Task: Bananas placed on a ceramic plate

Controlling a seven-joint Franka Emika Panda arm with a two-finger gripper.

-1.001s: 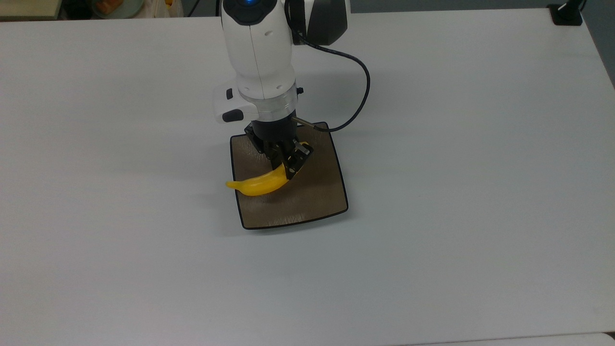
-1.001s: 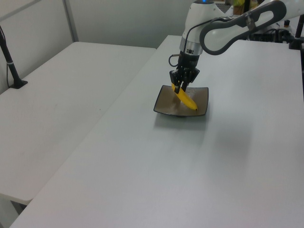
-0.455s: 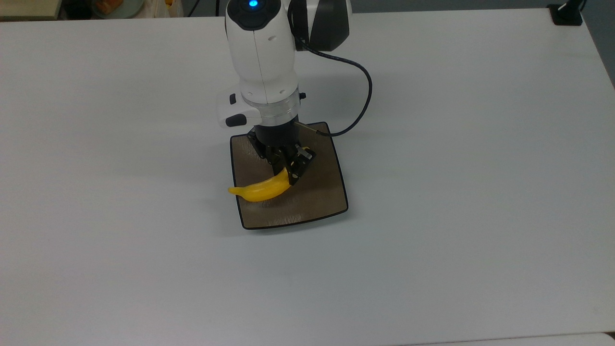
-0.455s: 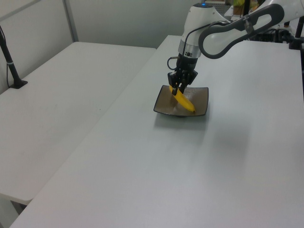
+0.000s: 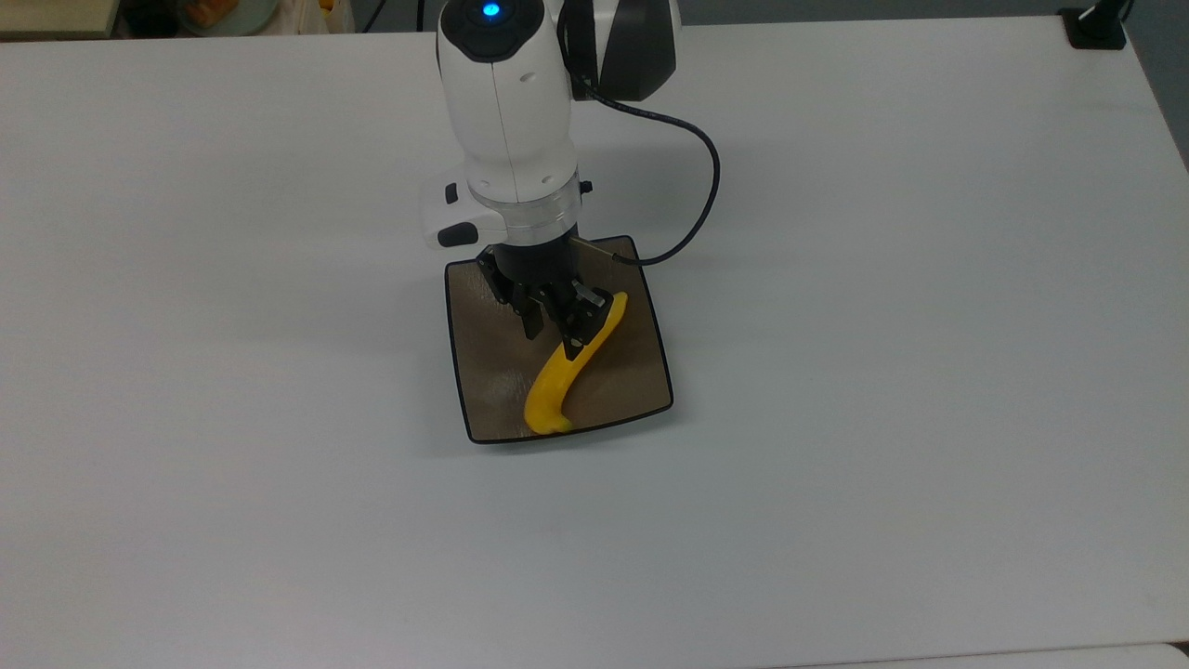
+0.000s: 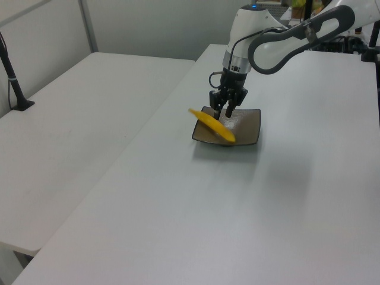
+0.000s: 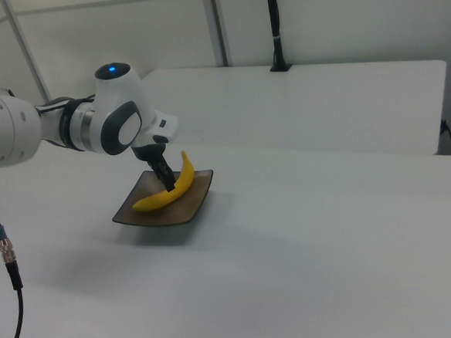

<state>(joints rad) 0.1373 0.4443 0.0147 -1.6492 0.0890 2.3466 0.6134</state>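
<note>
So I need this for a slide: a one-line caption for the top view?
Robot claw poised over a yellow banana lying on a square brown plate on a white table.

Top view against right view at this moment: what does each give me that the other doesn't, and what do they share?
Top view: the ceramic plate's full square outline, with the banana running diagonally inside it, and a black cable looping off the wrist. Right view: one end of the banana looks tilted up off the plate, and a second table stands behind with a black post on it. Both: the tool directly over the plate, right at the banana.
</note>
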